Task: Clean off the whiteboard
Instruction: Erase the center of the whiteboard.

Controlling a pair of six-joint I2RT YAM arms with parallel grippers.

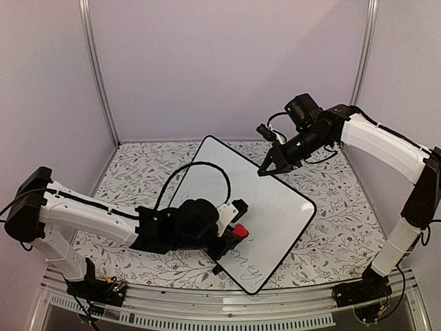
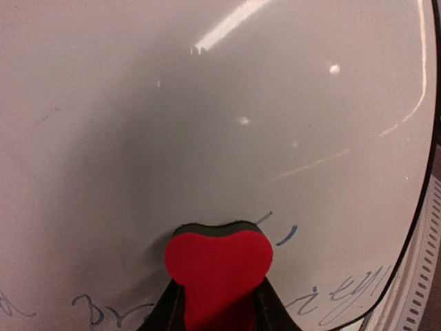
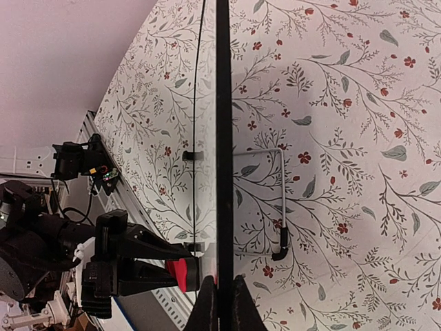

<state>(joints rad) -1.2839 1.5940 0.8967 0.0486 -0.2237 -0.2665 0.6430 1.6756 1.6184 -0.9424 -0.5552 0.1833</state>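
Observation:
The whiteboard (image 1: pixel 272 200) stands tilted over the table, white with a thin black rim. Dark cursive handwriting (image 1: pixel 249 266) runs along its near edge. My left gripper (image 1: pixel 234 233) is shut on a small red eraser (image 1: pixel 240 229) with a dark felt face, which presses against the board just above the writing. In the left wrist view the eraser (image 2: pixel 219 262) sits between my fingers, with handwriting (image 2: pixel 344 293) below and to its right. My right gripper (image 1: pixel 265 169) is shut on the board's far edge. The right wrist view shows that rim (image 3: pixel 222 138) edge-on between the fingers (image 3: pixel 207 310).
A floral cloth (image 1: pixel 344 214) covers the table. A wire stand (image 3: pixel 281 207) folds out behind the board. Metal frame posts (image 1: pixel 96 69) rise at the back corners, and a slotted rail (image 1: pixel 227 318) runs along the near edge. The left arm's cable (image 1: pixel 200 169) loops over the board.

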